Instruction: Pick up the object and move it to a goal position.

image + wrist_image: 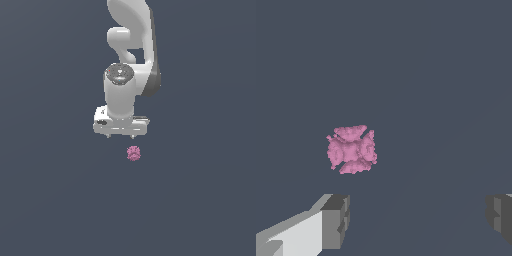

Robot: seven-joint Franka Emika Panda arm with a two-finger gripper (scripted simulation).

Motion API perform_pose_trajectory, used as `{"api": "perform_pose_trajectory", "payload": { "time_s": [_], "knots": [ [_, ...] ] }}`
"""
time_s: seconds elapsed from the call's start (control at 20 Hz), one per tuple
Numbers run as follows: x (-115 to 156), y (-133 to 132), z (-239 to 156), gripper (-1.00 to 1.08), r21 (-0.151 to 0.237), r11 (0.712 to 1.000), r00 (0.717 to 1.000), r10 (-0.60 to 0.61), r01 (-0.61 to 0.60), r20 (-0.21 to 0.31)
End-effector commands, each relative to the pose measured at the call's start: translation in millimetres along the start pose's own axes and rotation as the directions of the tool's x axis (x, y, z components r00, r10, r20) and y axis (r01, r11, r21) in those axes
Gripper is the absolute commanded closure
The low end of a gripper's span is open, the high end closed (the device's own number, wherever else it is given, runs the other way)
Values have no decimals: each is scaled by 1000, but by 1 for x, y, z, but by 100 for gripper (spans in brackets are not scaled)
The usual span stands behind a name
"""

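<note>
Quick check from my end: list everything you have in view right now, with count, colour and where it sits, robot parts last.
bumpy ball: one, pink-magenta, lying alone on the dark surface just in front of the claw in the exterior view; in the wrist view it is ahead of the fingertips, not between them, nearer one finger than the other.
surface: one, plain dark grey-blue, fills the background in both views.
arm: one, white with dark joints, reaching down from the top of the exterior view.
claw: one, white body with grey fingertips, open wide, holding nothing, apart from the ball.
</note>
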State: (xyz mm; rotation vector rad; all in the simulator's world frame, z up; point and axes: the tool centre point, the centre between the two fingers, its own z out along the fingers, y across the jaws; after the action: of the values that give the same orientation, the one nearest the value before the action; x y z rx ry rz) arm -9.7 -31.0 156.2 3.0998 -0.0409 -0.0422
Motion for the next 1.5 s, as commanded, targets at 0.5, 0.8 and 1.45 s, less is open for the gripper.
{"api": "perform_pose_trajectory", "payload": {
  "time_s": [0.5, 0.8, 1.45],
  "knots": [
    [8, -26, 26, -92, 15, 999, 999, -52, 53, -13],
    [14, -54, 54, -92, 33, 994, 994, -104, 105, -27],
    [15, -61, 79, -92, 37, 992, 993, -115, 117, -30]
  ]
}}
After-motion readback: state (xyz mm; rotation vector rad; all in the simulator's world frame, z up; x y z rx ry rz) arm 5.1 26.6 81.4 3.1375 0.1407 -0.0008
